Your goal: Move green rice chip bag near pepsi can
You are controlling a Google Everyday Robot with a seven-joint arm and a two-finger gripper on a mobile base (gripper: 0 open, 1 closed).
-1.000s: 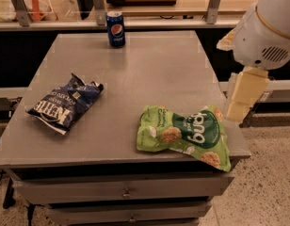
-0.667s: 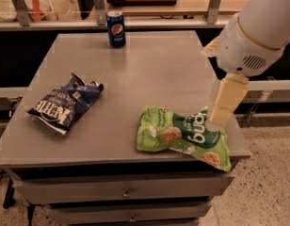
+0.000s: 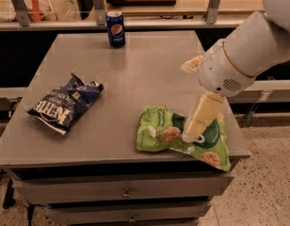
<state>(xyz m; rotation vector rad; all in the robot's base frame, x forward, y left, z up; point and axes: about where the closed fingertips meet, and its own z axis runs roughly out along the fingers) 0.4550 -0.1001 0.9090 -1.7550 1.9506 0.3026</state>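
Note:
The green rice chip bag (image 3: 165, 134) lies flat at the table's front right corner, its right end hanging a little over the edge. The pepsi can (image 3: 116, 28) stands upright at the far edge of the table, left of centre, well away from the bag. My gripper (image 3: 192, 133) hangs down from the white arm on the right and its tip is over the middle of the green bag, still some way above its surface. It hides part of the bag's dark green logo.
A dark blue Kettle chip bag (image 3: 65, 103) lies at the table's left side. The grey table (image 3: 145, 74) has drawers below its front edge. A shelf rail with metal posts (image 3: 214, 4) runs behind the table.
The arm has swung left from beyond the table's right edge, and the gripper has come down over the green bag. The bags and the can have not moved.

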